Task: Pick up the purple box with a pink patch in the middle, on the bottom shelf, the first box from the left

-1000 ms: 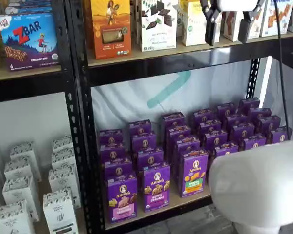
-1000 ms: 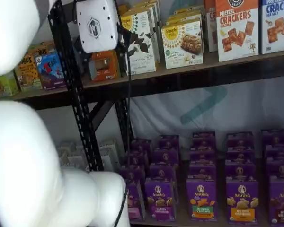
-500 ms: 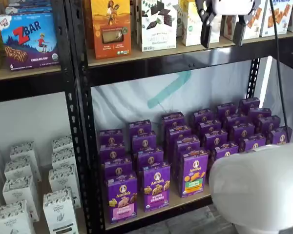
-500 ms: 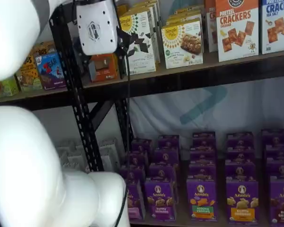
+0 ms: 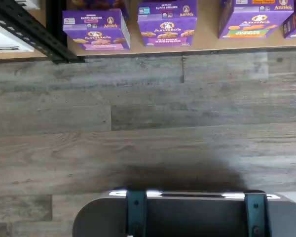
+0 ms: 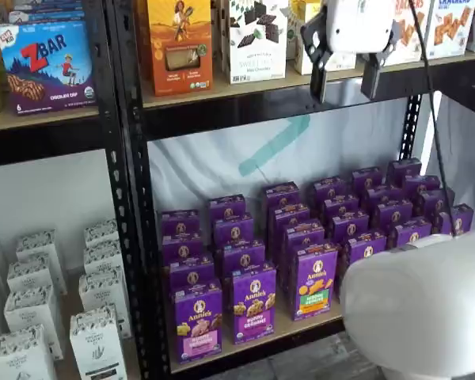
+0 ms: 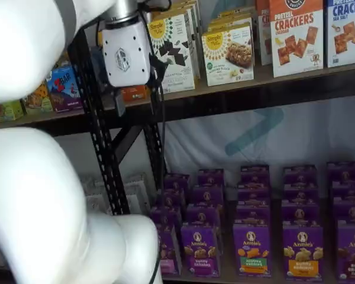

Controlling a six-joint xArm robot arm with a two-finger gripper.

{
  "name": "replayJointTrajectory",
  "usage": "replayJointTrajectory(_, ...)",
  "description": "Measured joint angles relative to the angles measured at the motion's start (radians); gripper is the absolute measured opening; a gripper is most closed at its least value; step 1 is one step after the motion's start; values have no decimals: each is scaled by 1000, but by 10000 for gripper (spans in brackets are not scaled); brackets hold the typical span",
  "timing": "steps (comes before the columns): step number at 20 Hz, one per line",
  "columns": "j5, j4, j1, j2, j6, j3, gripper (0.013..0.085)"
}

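Wrist view: the upright purple cardboard box with a pink label band (image 5: 96, 29) stands at the front edge of the tan wooden bottom shelf (image 5: 202, 47), beyond grey plank flooring (image 5: 148, 123). Shelf views: the white-bodied gripper (image 6: 342, 83) hangs with its black fingers (image 6: 318, 79) spread apart and empty; the purple box (image 6: 197, 322) stands far below them, toward the left, well apart.

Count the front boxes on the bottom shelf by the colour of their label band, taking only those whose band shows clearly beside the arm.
Pink-band box: 1
Purple-white-band box: 1
Green-band box: 1
Total: 3 on the bottom shelf. The white arm hides the bands of the front boxes further along.
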Motion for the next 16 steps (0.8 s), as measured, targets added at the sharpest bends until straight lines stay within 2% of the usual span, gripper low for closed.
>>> replayJointTrajectory(2, -33, -15, 14, 2, 9, 32, 850)
replayJointTrajectory(11, -185, -36, 33, 1, 22, 166, 850)
replayJointTrajectory(16, -303, -62, 57, 1, 45, 262, 850)
